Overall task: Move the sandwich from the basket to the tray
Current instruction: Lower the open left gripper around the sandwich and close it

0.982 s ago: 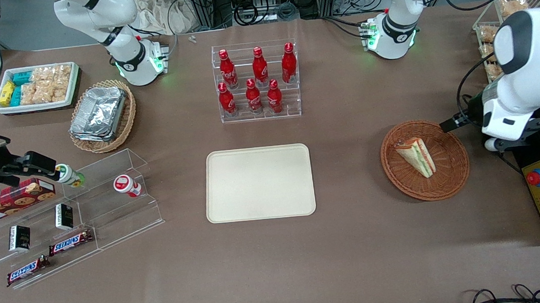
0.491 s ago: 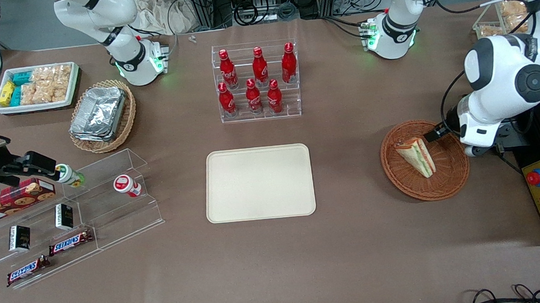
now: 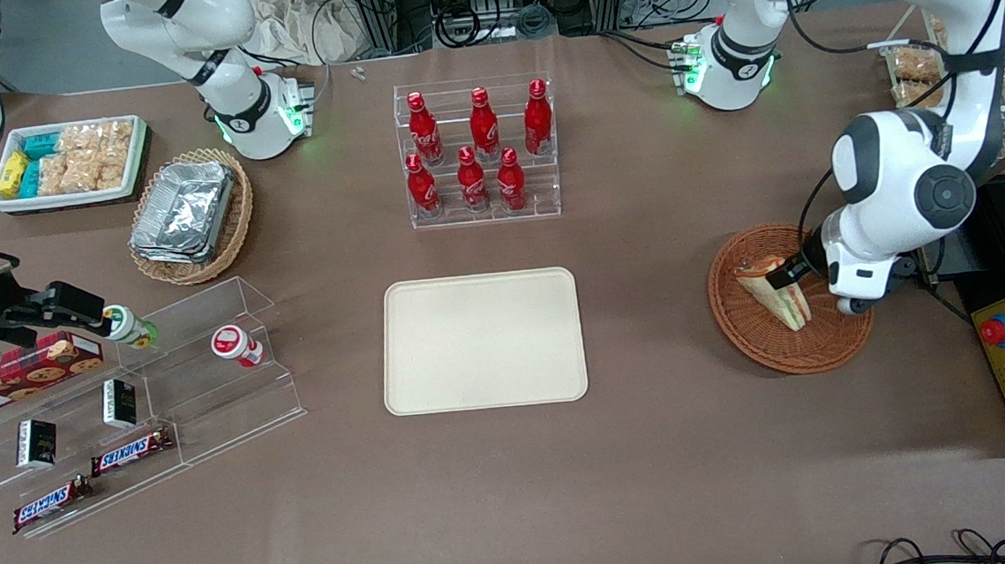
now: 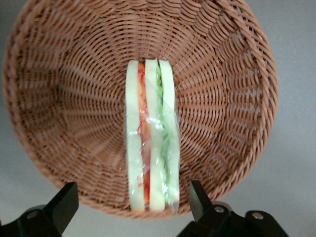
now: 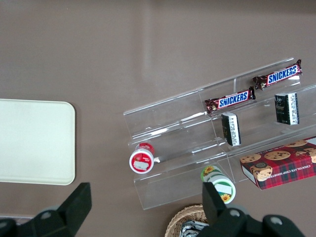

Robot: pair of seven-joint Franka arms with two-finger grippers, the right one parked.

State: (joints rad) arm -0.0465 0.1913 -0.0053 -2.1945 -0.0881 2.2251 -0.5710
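Directly between spread fingers point(image 4: 63, 205): sandwich point(image 4: 150, 148).

The sandwich point(image 3: 776, 291) lies in the basket point(image 3: 759, 339), toward the working arm's end of the table. The gripper point(image 4: 134, 210) hangs above the sandwich, fingers spread to either side. The tray point(image 3: 482, 340) sits mid-table, nearer the front camera than the bottle rack point(image 3: 477, 151).

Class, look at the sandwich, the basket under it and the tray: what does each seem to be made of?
Sandwich: white bread with layered filling, apparently in clear film, going by its glossy wrinkles.
Basket: reddish-brown woven wicker, its strands visible.
Tray: smooth matte cream, probably plastic.
The gripper hovers open above the sandwich.
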